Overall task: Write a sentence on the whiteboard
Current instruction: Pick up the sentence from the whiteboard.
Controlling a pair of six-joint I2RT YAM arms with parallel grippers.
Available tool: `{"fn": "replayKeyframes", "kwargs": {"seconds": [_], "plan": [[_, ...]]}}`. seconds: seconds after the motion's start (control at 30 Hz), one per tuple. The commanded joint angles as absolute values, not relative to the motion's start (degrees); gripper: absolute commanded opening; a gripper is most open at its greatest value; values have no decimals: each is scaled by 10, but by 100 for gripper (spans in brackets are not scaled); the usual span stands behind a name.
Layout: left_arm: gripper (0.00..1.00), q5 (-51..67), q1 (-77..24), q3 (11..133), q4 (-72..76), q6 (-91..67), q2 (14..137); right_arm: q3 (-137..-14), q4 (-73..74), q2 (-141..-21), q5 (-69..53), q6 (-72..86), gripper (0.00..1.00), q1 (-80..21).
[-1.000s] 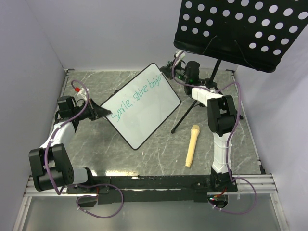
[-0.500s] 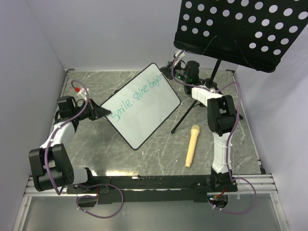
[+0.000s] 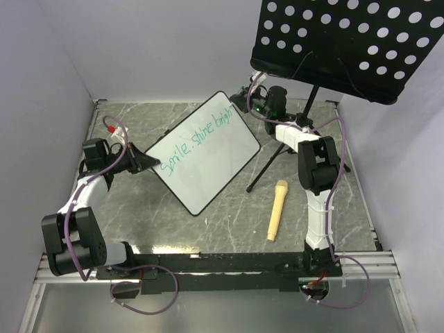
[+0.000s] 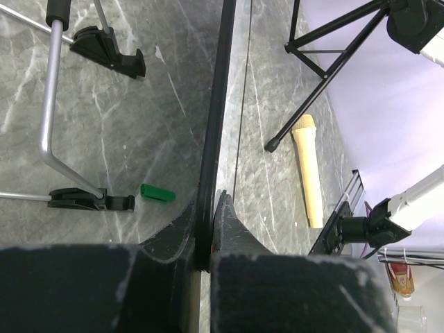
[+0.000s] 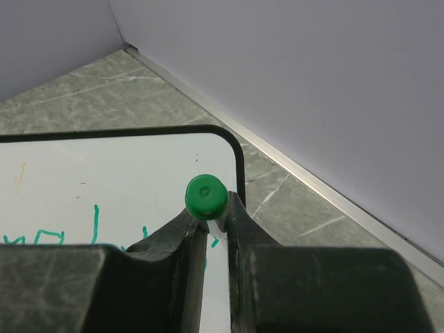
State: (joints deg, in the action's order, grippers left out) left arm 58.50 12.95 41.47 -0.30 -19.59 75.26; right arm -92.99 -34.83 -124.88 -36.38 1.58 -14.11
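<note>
The whiteboard (image 3: 208,163) stands tilted on the table, with its black frame seen edge-on in the left wrist view (image 4: 219,104). The teal sentence (image 3: 198,139) runs along its upper long edge. Parts of its letters show in the right wrist view (image 5: 48,236). My left gripper (image 3: 148,164) is shut on the board's left edge (image 4: 209,211). My right gripper (image 3: 244,99) is at the board's far corner, shut on a green marker (image 5: 206,196) that points down at the white surface (image 5: 104,173).
A black perforated music stand (image 3: 347,41) rises at the back right, and its tripod legs (image 3: 267,166) reach the floor beside the board. A tan microphone (image 3: 276,209) lies to the right. A green marker cap (image 4: 158,193) lies under the board near its black feet (image 4: 90,201).
My right arm has shifted very slightly left at the board's far corner. The board and my left gripper have not moved.
</note>
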Motion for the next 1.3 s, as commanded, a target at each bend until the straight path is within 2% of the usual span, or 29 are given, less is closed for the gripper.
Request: {"fn": "replayKeyframes", "kwargs": {"seconds": [0.0,0.27,0.5,1.27], "plan": [[1,465,128,410,9,-65,756,-955,-338,-1258,-346,4,0,-144],[1,465,128,410,10,-67,758,-955,-339,-1254,-339,-11,0,-143],[1,466,128,411,8,-65,758,-904,-417,-1222,-374,21,0,-142],[1,467,127,410,10,-67,756,-926,-409,-1227,-371,31,0,-143]]}}
